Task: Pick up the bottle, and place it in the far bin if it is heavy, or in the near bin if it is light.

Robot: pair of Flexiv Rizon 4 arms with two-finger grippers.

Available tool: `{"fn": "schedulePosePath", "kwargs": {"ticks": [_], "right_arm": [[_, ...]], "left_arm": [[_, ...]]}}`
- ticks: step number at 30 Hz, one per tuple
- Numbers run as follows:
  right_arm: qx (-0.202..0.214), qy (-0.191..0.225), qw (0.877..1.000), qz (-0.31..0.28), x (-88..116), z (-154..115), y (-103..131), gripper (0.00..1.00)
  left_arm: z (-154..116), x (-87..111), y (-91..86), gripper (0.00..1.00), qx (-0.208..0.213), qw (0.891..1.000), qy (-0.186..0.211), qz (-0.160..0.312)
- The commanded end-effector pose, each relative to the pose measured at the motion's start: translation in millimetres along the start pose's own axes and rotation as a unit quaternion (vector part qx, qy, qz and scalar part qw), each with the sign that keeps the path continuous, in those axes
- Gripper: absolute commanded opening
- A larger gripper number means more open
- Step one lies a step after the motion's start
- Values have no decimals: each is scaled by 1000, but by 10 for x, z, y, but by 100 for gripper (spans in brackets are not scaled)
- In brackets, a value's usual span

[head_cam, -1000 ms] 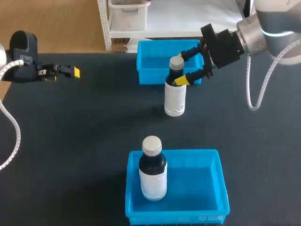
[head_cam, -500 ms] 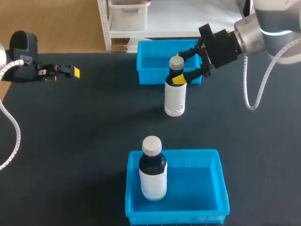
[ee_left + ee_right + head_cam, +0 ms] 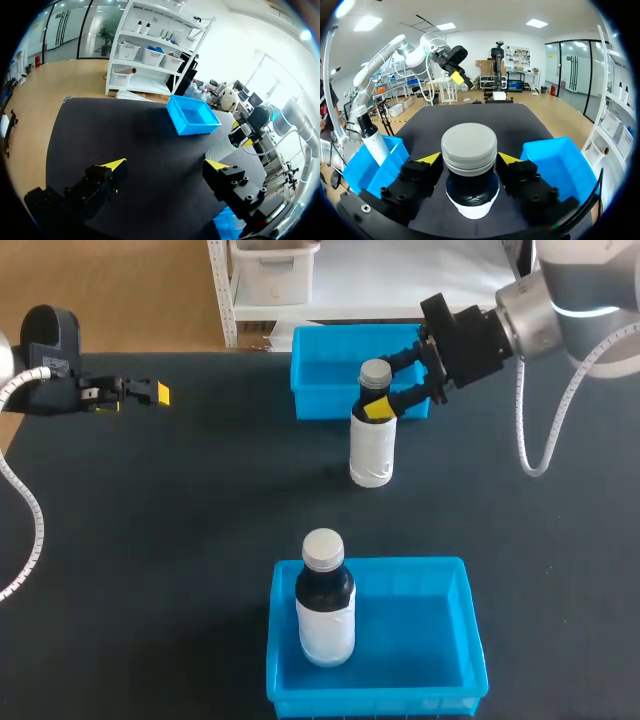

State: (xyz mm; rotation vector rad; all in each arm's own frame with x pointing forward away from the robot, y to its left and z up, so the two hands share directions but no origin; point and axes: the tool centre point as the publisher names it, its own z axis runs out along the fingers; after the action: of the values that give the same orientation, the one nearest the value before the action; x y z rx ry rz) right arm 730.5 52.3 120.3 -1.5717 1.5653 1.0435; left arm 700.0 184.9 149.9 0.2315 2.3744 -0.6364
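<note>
Overhead, bottle [image 3: 372,440] stood upright on worktop [image 3: 180,520], just before far bin [image 3: 320,375]; right hand [image 3: 385,385] was closing around its neck. Left hand [image 3: 150,392] was well apart. Second bottle [image 3: 325,605] stood in near bin [image 3: 455,640]. Left wrist: hand spread over worktop. Right wrist: fingers [image 3: 422,175] were closing on bottle's neck from both sides.

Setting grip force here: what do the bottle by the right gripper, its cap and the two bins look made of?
The bottle: probably plastic, dark under a matte white label wrap. Its cap: grey, ribbed sides, likely plastic. The far bin and near bin: glossy blue moulded plastic, by their sheen.
</note>
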Motion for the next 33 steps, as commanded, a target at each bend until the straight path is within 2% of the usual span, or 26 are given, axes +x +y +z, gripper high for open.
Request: {"fn": "schedulePosePath", "kwargs": {"ticks": [1,2,10,26,30,33], "right_arm": [[3,-1,1000,-1,-4,-7,19,62],[3,0,1000,-1,-6,-9,21,59],[4,-1,1000,-1,-1,-18,25,51],[3,-3,1000,-2,0,-11,21,45],[3,-3,1000,-4,-14,-19,17,40],[3,-3,1000,-5,-27,-25,20,26]], "left_arm": [[0,0,0,100,0,1000,0,0],[0,0,0,100,0,1000,0,0],[0,0,0,100,0,1000,0,0],[0,0,0,100,0,1000,0,0],[0,0,0,100,0,1000,0,0],[0,0,0,100,0,1000,0,0]]}}
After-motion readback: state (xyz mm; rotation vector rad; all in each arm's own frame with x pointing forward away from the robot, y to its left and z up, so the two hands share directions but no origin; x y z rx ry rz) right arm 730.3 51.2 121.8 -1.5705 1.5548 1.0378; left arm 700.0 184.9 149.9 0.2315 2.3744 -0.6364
